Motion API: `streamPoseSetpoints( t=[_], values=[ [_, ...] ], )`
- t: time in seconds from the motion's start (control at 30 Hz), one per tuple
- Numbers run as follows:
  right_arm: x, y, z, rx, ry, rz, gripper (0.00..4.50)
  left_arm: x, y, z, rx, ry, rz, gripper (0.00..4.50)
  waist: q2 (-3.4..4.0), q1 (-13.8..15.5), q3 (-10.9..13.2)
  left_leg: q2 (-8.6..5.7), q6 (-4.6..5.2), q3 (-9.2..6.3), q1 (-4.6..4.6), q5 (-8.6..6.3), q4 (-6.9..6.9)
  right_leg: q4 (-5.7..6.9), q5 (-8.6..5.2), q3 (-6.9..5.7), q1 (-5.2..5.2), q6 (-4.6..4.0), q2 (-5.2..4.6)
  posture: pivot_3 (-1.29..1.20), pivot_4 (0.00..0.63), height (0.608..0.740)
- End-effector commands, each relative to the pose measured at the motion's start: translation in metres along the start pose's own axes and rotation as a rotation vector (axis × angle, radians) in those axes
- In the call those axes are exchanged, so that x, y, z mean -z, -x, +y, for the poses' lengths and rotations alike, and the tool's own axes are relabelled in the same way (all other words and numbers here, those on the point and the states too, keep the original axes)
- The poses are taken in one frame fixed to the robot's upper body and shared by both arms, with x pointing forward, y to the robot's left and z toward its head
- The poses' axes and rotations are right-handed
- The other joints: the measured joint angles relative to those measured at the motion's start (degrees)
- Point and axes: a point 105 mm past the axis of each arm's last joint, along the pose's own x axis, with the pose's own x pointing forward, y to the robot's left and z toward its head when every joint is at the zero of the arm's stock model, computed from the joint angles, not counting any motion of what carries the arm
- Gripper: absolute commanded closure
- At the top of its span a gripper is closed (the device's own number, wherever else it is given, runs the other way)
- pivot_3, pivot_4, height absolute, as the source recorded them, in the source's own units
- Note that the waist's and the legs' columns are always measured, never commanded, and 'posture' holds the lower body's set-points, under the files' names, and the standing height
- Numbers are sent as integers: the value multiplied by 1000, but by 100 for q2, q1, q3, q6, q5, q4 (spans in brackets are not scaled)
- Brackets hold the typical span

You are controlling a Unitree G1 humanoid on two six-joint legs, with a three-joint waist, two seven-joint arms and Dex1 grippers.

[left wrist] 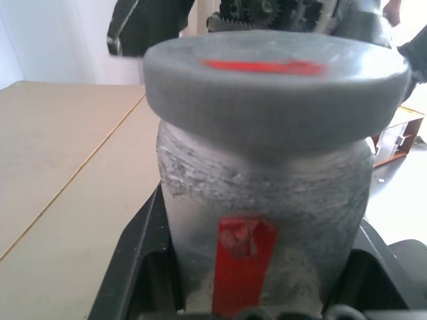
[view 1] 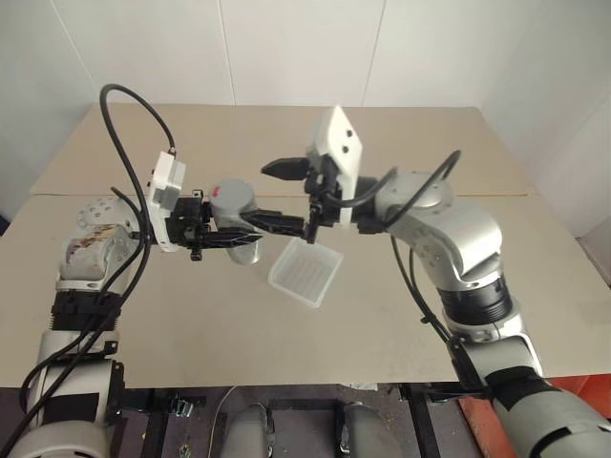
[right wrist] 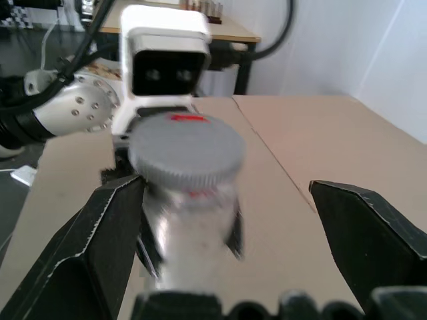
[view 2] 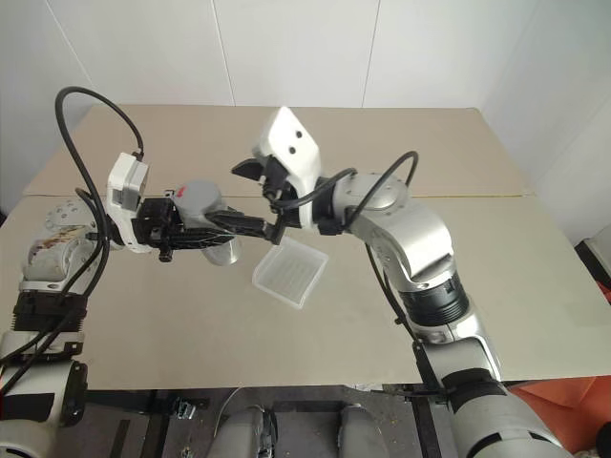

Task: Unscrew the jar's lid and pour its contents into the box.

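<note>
My left gripper (view 1: pixel 241 233) is shut on the jar (view 1: pixel 239 239), a silvery cylinder with a red strip (left wrist: pixel 243 260) on its side, and holds it upright above the table. The flat grey lid (view 1: pixel 229 198) sits on top of the jar and carries a red mark. Level with the lid and just to its right, my right gripper (view 1: pixel 279 197) stands open, one finger higher (view 1: pixel 284 169) and one lower (view 1: pixel 275 225), touching nothing. The box (view 1: pixel 305 272), a shallow translucent white tray, lies on the table below and right of the jar. The contents are hidden inside the jar.
The beige tabletop (view 1: pixel 401 372) spreads wide around the box, with a seam line (view 1: pixel 535 195) running across it at the back. White walls stand behind the far edge. Black cables loop from both wrists.
</note>
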Motion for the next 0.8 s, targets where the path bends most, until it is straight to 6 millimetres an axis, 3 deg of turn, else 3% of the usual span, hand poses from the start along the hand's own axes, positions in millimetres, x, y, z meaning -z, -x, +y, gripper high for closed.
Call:
streamPoseSetpoints(
  t=[0.03,0.3,0.8],
  values=[
    [-20,6,10,-55,72,-78,22,-14,0,-3,24,-57,-19,2566,0,0,0,0,0,0,0,0,0,0,0,0,0,0,0,0,150,740],
    [-21,0,29,-160,86,-97,22,-14,-2,-3,33,-63,-18,2566,0,-7,0,0,0,0,1,0,0,1,0,0,-1,0,1,0,150,740],
    [-24,-34,24,-118,19,-69,22,-11,-4,-4,39,-69,-11,2566,0,-6,0,0,0,0,0,0,0,2,0,0,0,0,0,0,150,740]
  ],
)
